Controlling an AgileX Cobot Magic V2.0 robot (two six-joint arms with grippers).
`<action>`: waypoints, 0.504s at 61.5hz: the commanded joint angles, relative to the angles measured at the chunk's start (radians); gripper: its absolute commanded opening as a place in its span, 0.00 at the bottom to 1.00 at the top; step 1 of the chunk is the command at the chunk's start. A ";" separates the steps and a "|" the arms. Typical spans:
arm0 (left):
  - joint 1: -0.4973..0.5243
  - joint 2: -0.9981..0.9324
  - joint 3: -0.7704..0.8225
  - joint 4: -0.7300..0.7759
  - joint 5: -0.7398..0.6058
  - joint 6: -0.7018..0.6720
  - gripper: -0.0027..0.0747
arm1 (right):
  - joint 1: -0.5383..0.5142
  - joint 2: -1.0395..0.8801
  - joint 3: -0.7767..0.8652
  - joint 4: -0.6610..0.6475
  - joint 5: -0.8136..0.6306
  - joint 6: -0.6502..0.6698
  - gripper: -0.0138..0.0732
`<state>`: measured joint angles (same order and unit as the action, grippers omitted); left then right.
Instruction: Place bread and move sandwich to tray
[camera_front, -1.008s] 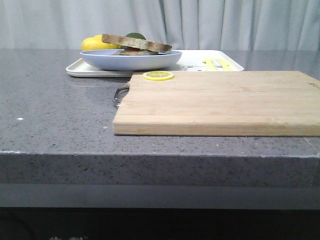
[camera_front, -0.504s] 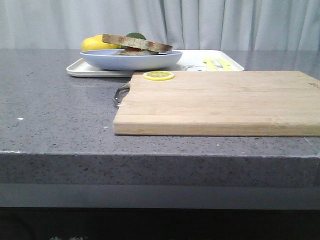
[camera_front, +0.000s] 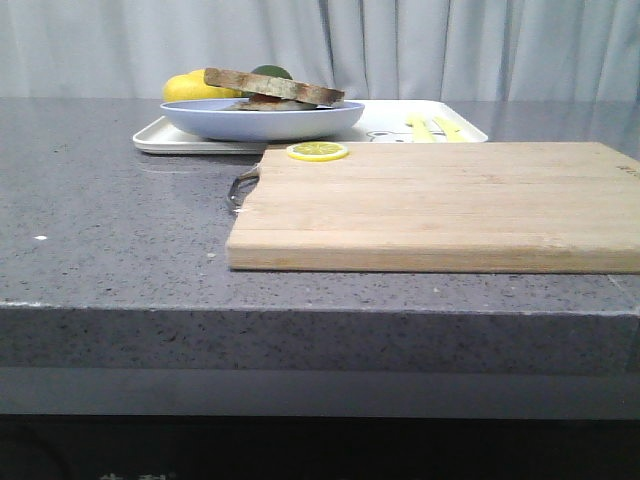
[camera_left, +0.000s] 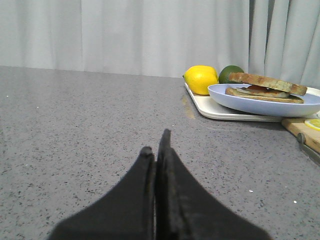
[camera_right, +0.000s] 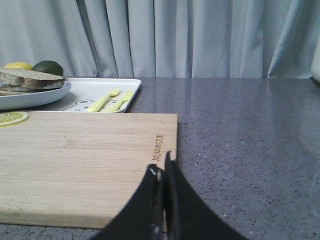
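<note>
- The front view sits low, near table height, and faces forward across the grey counter (camera_front: 110, 220); the wooden cutting board (camera_front: 440, 205) lies near, and the white tray (camera_front: 150, 140) with the blue plate (camera_front: 262, 120) lies farther back, before the curtain (camera_front: 420, 45).
- The left wrist view looks low over the counter past its closed left gripper (camera_left: 156, 145), with plate, lemon (camera_left: 201, 79) and lime (camera_left: 230, 73) off to one side.
- The right wrist view looks over its right gripper (camera_right: 161, 169) along the board toward the tray.
- All three share the plate, the tray and the lemon slice (camera_front: 317, 151).

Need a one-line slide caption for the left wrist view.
Left end effector shut, low over grey counter; sandwich on blue plate on the tray.
</note>
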<state>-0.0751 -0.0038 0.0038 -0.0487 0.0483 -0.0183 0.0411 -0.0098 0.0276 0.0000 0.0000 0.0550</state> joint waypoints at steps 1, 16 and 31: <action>-0.006 -0.019 0.002 -0.006 -0.081 0.000 0.01 | -0.006 -0.018 -0.003 -0.033 -0.088 0.027 0.08; -0.006 -0.019 0.002 -0.006 -0.081 0.000 0.01 | -0.007 -0.018 -0.003 -0.033 -0.087 0.027 0.08; -0.006 -0.019 0.002 -0.006 -0.081 0.000 0.01 | -0.063 -0.018 -0.003 -0.026 -0.087 0.027 0.08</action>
<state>-0.0751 -0.0038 0.0038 -0.0487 0.0483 -0.0183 -0.0049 -0.0098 0.0276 -0.0174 0.0000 0.0779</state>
